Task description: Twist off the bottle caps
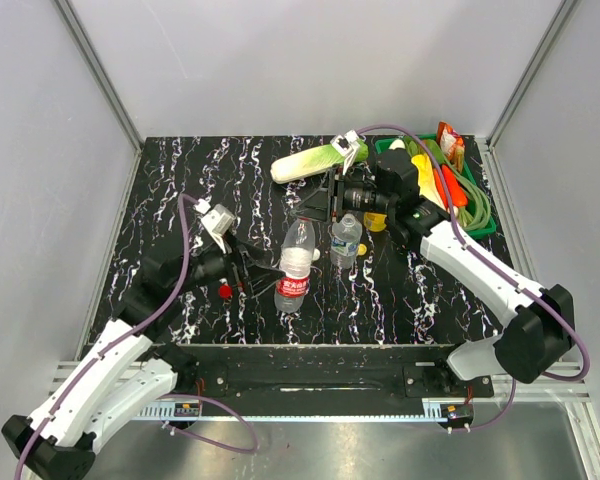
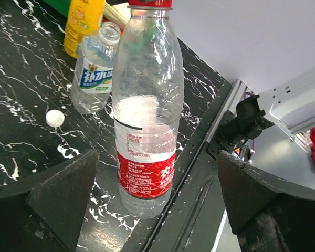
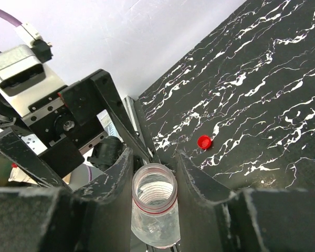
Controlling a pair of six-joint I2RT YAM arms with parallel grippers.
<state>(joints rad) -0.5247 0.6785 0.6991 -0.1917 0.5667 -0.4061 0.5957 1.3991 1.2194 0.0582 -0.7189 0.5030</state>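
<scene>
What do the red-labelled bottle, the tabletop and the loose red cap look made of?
Red-labelled bottle: thin clear plastic, glossy; the background shows through its creased wall.
Tabletop: black with white veins, marble look, slight sheen; stone or printed laminate, cannot tell.
Red cap: opaque, probably plastic; too small to judge finish.

My left arm (image 1: 130,340) reaches forward high from the near-left corner, and my left gripper (image 2: 157,157) is spread wide, fingers level, gripping nothing. My right arm (image 1: 480,265) bends in from the right. My right gripper (image 3: 155,163) is clamped on the red-label bottle (image 3: 155,212) at its open neck.
</scene>
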